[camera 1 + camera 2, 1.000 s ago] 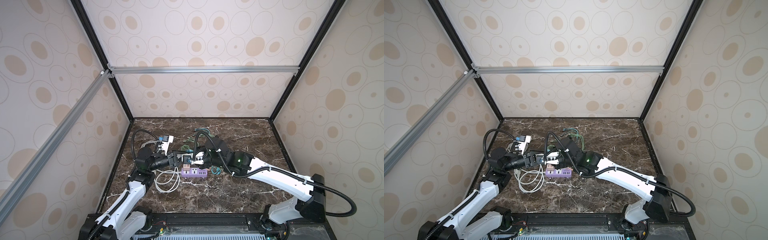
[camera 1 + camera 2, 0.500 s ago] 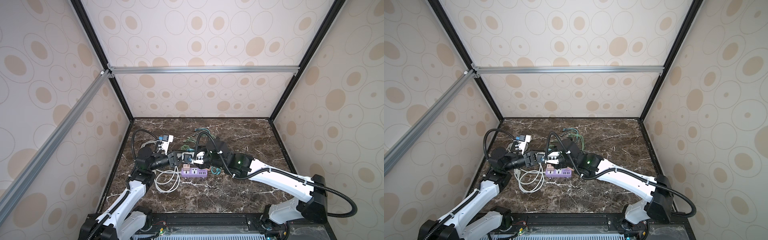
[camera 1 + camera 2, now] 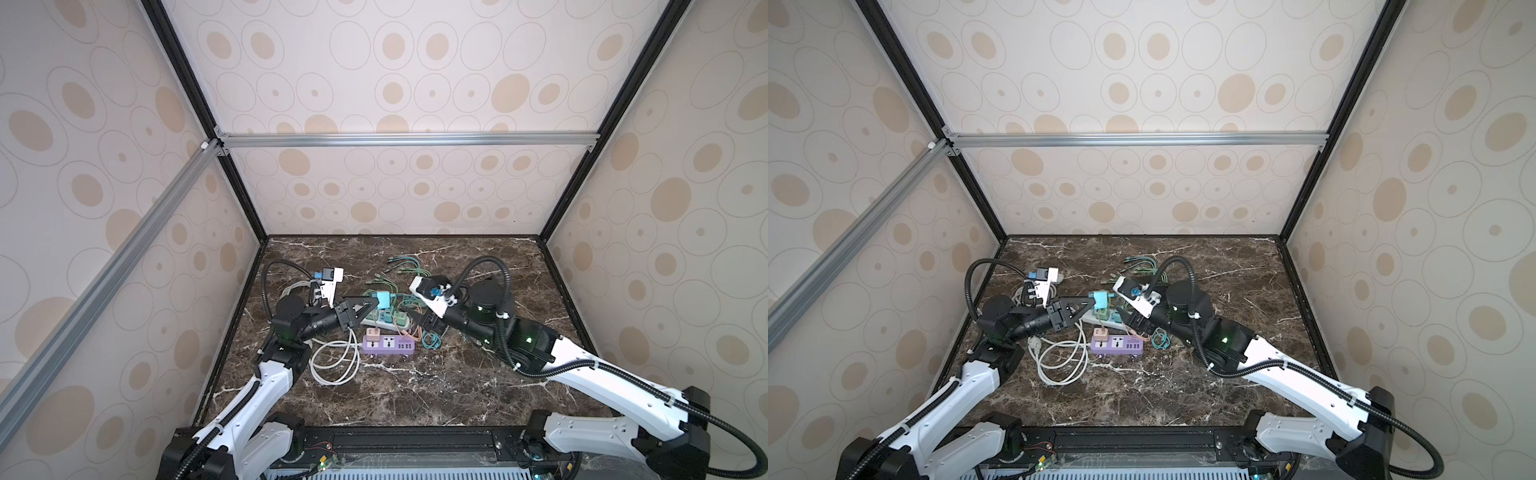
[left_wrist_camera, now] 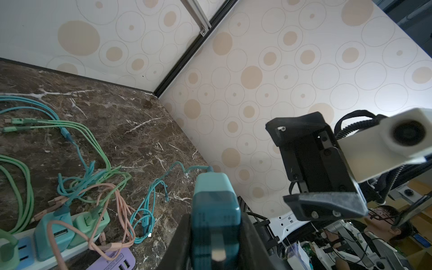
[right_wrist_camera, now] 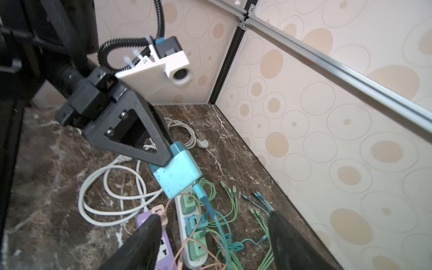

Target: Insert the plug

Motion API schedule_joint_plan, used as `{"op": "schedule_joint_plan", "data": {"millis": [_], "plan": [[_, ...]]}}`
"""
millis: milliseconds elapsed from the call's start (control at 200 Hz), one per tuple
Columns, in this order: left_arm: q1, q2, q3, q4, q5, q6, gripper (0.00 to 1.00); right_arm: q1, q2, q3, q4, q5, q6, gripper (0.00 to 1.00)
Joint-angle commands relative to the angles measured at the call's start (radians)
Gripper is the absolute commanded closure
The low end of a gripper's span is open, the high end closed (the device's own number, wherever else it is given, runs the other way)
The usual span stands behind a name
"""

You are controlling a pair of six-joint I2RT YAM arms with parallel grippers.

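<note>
A blue plug (image 3: pixel 384 300) (image 3: pixel 1100 300), a cube-shaped charger with a teal cable, hangs in the air well above the white power strip (image 3: pixel 371 321) (image 5: pixel 178 211). My left gripper (image 3: pixel 376 306) (image 3: pixel 1093 306) (image 4: pixel 216 224) is shut on the plug (image 4: pixel 214 194), one finger on each side, and its prong faces the left wrist camera. My right gripper (image 3: pixel 424 322) (image 3: pixel 1130 323) (image 5: pixel 214 216) stands open to the right of the plug (image 5: pixel 177 173), apart from it, with cables and power strips on the table seen between its fingers.
A purple power strip (image 3: pixel 388 345) (image 5: pixel 163 247) with a pink adapter (image 3: pixel 372 333) lies in front of the white one, which carries green and teal chargers. A coiled white cable (image 3: pixel 332 361) lies to the left. Green, teal and pink cables (image 3: pixel 399 272) tangle behind and to the right.
My right gripper has opened wide and drawn back to the right, away from the plug. My left gripper keeps its hold on the plug at nearly the same spot.
</note>
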Motion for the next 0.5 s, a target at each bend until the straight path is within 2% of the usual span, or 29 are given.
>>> {"op": "schedule_joint_plan", "data": {"millis": [0,105,215,340,490], "plan": [[-0.007,-0.025,-0.016,0.177,-0.041,-0.063,0.98,-0.058,-0.035,-0.038,0.042,-0.189,0.308,0.29],[-0.012,-0.048,-0.024,0.207,-0.081,-0.056,0.99,-0.101,-0.042,-0.089,0.113,-0.307,0.47,0.33],[-0.018,-0.067,-0.031,0.243,-0.108,-0.051,1.0,-0.105,-0.016,-0.144,0.238,-0.38,0.615,0.35],[-0.028,-0.07,-0.045,0.312,-0.12,-0.071,1.0,-0.105,0.047,-0.206,0.461,-0.451,0.78,0.35],[-0.035,-0.064,-0.078,0.417,-0.131,-0.119,1.0,-0.105,0.138,-0.196,0.626,-0.52,0.874,0.34]]}}
